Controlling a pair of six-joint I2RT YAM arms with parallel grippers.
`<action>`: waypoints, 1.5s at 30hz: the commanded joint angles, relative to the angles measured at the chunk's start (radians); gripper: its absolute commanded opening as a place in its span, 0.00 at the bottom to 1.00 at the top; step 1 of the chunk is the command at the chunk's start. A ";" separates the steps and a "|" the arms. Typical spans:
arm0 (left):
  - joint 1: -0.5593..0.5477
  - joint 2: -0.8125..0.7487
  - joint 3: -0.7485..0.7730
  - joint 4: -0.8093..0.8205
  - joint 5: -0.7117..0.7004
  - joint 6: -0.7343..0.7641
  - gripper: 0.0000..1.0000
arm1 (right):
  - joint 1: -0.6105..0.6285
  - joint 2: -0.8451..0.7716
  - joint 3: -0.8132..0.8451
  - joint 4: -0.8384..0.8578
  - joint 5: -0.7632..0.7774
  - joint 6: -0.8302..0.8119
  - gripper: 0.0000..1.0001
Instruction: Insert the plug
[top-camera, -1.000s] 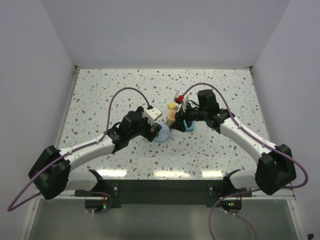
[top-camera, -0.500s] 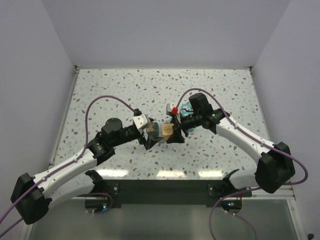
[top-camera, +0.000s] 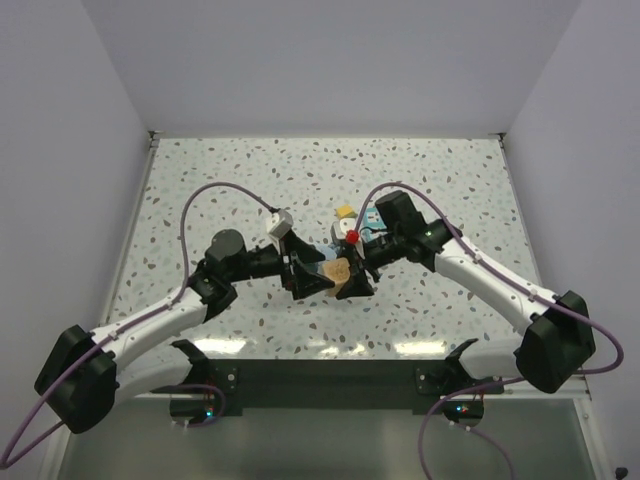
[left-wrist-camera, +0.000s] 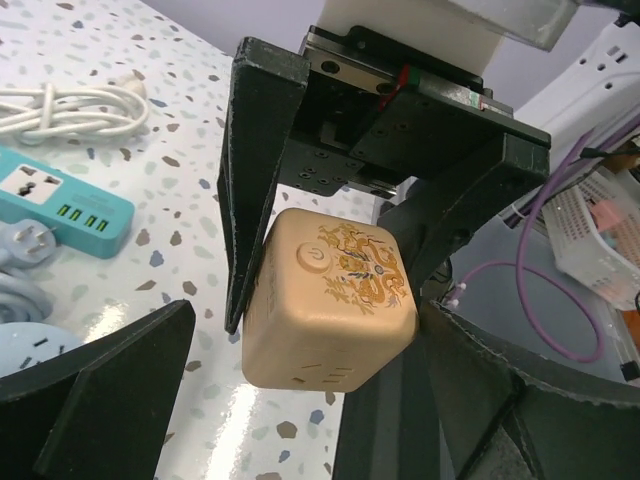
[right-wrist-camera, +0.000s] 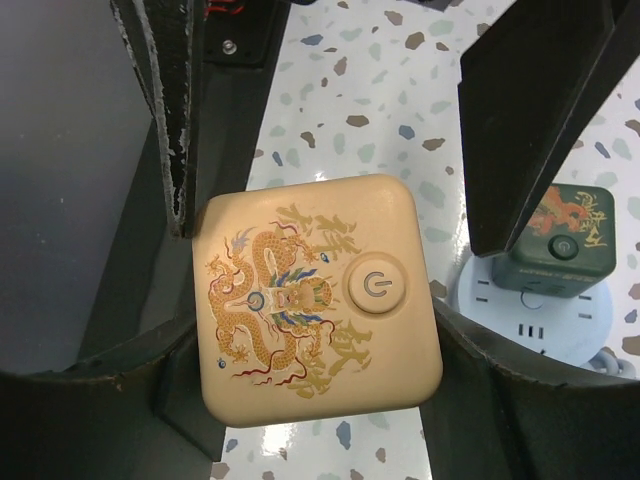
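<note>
A tan-orange cube (right-wrist-camera: 315, 305) with a gold dragon print and a round power button hangs above the table, and my right gripper (right-wrist-camera: 315, 345) is shut on its sides. In the top view that cube (top-camera: 337, 270) sits between the right gripper (top-camera: 355, 282) and my left gripper (top-camera: 308, 278). The left gripper (left-wrist-camera: 305, 400) is open wide, its fingers (left-wrist-camera: 110, 390) standing either side of the cube without clamping it. The plug (right-wrist-camera: 556, 240), a dark green cube, rests on a pale blue round socket (right-wrist-camera: 530, 315) beyond the tan cube. The arms hide it in the top view.
A teal power strip (left-wrist-camera: 62, 198), a coiled white cable (left-wrist-camera: 70, 105) and a grey-blue plug head (left-wrist-camera: 18, 250) lie on the speckled table (top-camera: 220, 190). A small yellow block (top-camera: 345, 211) lies behind the grippers. A white basket (left-wrist-camera: 600, 235) stands off the table.
Both grippers have come toward the near edge with the tan cube still in the right one. The left arm swung round to face it, and its jaws stayed fully open.
</note>
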 joint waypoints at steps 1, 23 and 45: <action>0.009 0.018 -0.025 0.187 0.102 -0.114 1.00 | 0.008 -0.025 0.035 -0.026 -0.071 -0.047 0.00; -0.105 -0.130 -0.092 0.020 -0.305 0.246 1.00 | 0.008 0.041 0.107 -0.057 -0.125 0.001 0.00; -0.179 -0.032 -0.140 0.178 -0.262 0.265 0.86 | 0.005 0.035 0.095 -0.040 -0.146 0.011 0.00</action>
